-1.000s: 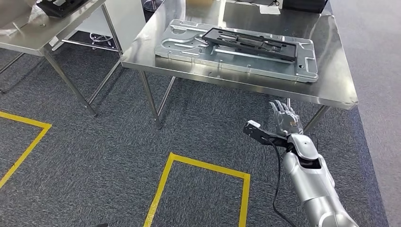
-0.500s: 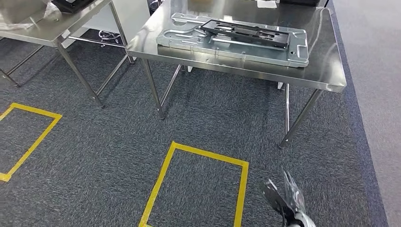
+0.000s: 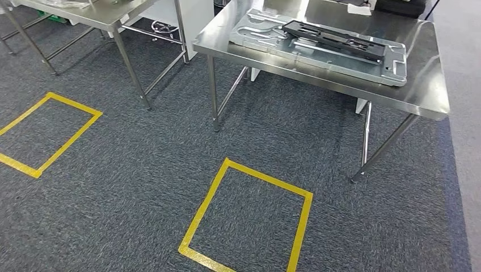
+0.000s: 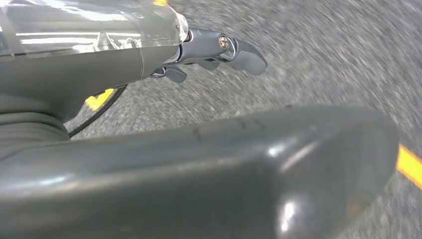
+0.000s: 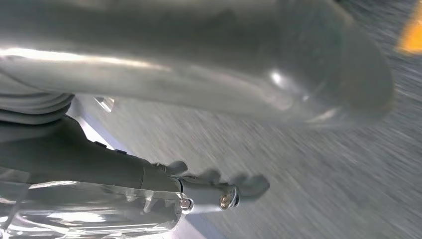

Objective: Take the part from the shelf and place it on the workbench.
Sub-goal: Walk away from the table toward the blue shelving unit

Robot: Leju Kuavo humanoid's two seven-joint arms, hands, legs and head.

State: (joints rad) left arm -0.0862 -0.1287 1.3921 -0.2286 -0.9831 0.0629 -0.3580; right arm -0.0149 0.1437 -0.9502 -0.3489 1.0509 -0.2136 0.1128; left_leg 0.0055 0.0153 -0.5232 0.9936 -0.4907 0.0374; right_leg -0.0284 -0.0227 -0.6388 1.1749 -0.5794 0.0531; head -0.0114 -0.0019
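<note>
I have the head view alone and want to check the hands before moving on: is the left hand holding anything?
Observer: No. The left wrist view shows the left hand holding nothing, its dark fingers apart from the thick grey thumb.
Operator: And the right one?
Observer: The right hand holds nothing either; its fingers reach out with a gap to the thumb.
Operator: What is beneath the left hand?
Observer: Speckled grey carpet, with a strip of yellow floor tape just past the thumb's tip.
</note>
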